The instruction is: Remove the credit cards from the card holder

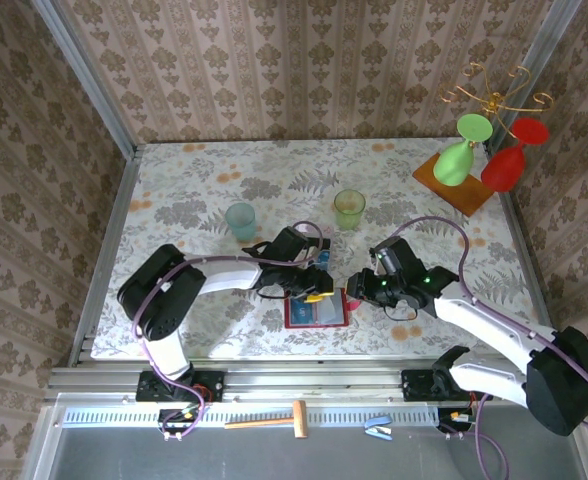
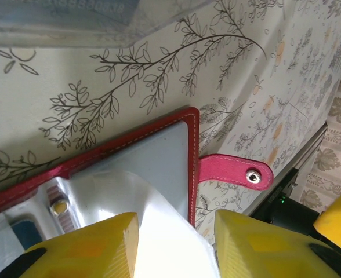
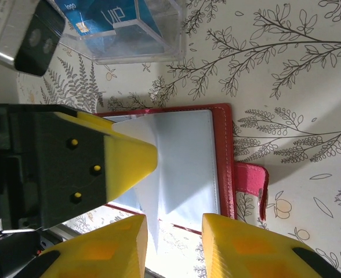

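Firstly, from above: wallet [image 1: 316, 313] lying open and flat on the table [image 1: 194, 320], near the front edge, between the two arms. Left gripper [image 1: 314, 293] low over its far edge, right gripper [image 1: 358, 292] just beside its right edge, both close together. Box [image 1: 321, 256] just behind the wallet; blue cup [image 1: 241, 220] and green cup [image 1: 349, 208] farther back, apart from it. Next, from the left wrist: grey inner panel of the wallet [image 2: 153, 147] with red border, strap [image 2: 231, 171] with a snap bending up off the cloth beside it. White sheet [image 2: 159, 202] standing up from the wallet and filling most of the gap between the yellow fingers [image 2: 101, 243]. Jaws partly apart, but cannot tell if pinching the sheet or only standing around it; cannot tell either if card or sleeve. Lastly, from the right wrist: blue card [image 3: 115, 14] inside the clear box [image 3: 159, 46], outside the wallet [image 3: 188, 156] and beyond its edge. One finger [image 3: 124, 159] of the left gripper touching the white sheet above the grey panel. Right jaws at a narrow gap, holding nothing, only the thin point of the sheet reaching in beside one finger.
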Controlling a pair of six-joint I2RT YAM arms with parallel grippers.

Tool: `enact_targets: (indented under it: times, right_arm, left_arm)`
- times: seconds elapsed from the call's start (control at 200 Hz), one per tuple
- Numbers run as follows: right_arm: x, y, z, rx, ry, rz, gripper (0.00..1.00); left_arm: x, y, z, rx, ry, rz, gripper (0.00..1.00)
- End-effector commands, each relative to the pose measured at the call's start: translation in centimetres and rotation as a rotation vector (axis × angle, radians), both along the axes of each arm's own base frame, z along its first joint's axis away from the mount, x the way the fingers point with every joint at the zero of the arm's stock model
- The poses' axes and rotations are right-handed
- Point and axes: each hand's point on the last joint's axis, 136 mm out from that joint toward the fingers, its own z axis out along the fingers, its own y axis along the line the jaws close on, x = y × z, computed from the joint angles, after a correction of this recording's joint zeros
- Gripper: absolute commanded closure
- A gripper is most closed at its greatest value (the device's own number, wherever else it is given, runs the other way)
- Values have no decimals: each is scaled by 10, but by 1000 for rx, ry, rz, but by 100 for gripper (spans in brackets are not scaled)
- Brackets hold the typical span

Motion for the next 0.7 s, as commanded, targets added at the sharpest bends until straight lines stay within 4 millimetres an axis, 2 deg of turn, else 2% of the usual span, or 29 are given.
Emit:
enact_targets:
  times: [0.0, 0.155, 0.43, 0.695]
  right_arm:
    - [-5, -10, -4, -29, 12, -27, 66]
    - [-7, -12, -4, -26, 9, -34, 65]
    - [-8, -12, -3, -21, 7, -38, 65]
    - [-5, -7, -5, -4, 15, -34, 64]
  left_arm:
    - [1, -11, 5, -32, -2, -22, 59]
    - [2, -13, 2, -30, 3, -23, 57]
    - [2, -14, 5, -38, -7, -26, 47]
    - [6, -10, 14, -49, -32, -13, 49]
